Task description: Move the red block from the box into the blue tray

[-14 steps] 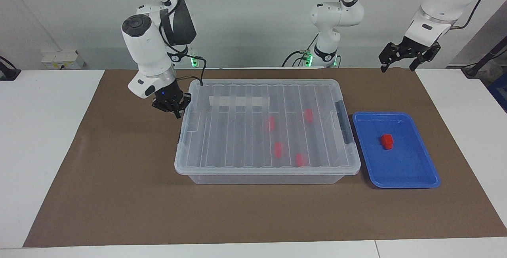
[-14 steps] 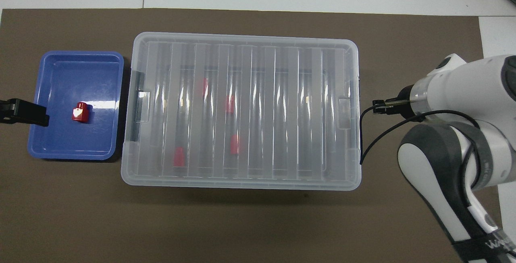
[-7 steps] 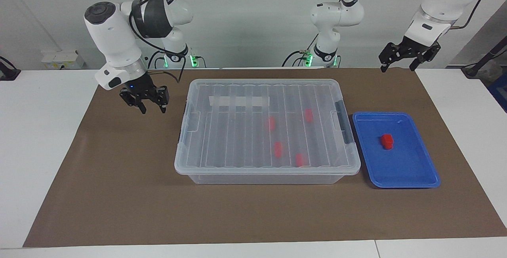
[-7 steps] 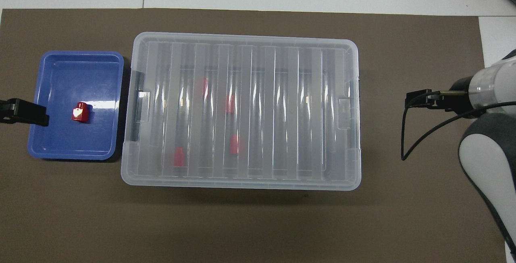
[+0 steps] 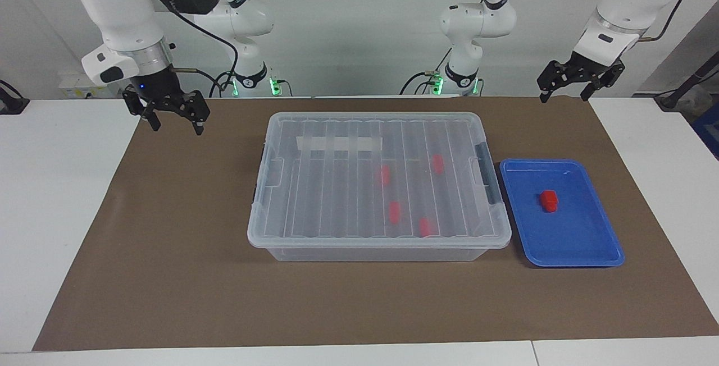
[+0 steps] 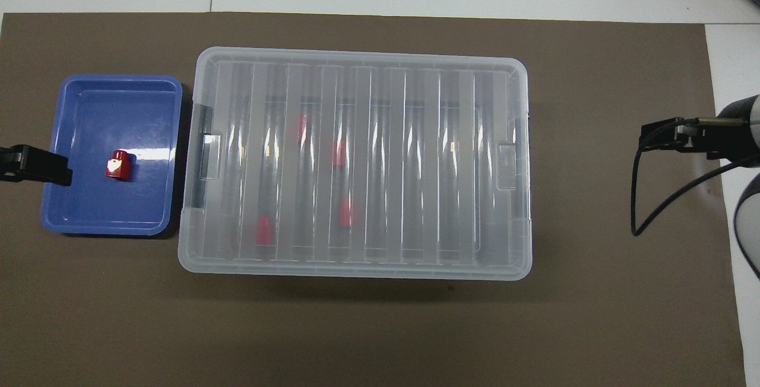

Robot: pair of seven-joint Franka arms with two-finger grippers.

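Red block [image 5: 549,200]: in the blue tray [image 5: 584,242], on the tray floor toward the box, lying on its side, touching neither rim nor hand.
Blue tray: on the brown mat [image 5: 168,276] just beside the box, at the box's dark-latch end, toward the left arm's end of the tabletop.
Box [image 5: 379,181]: clear storage bin at mid-mat, ribbed lid [image 6: 362,161] seated flat on top; four more red blocks [image 5: 395,212] visible through the lid, all in the half of the box nearer the tray.
Right hand [image 5: 172,113]: fingers spread wide, empty; raised over the mat edge, well apart from the box end away from the tray.
Left hand [image 5: 564,86]: fingers apart, empty; raised above the mat corner past the tray end nearer the robots; waiting.
Just changed: a second earlier, right hand raised just off the box's end, fingers partly closed; now opened, lifted and drawn well away from the box. Left hand, block, tray and lid unmoved.
Meaning for the task: block out of the box and resting in the tray, lid back on; reads as the task's goal met and the right arm retreating to rest.
Left to do: seemingly nothing beyond parking the arm.
Risk: little; both hands clear of box and tray.
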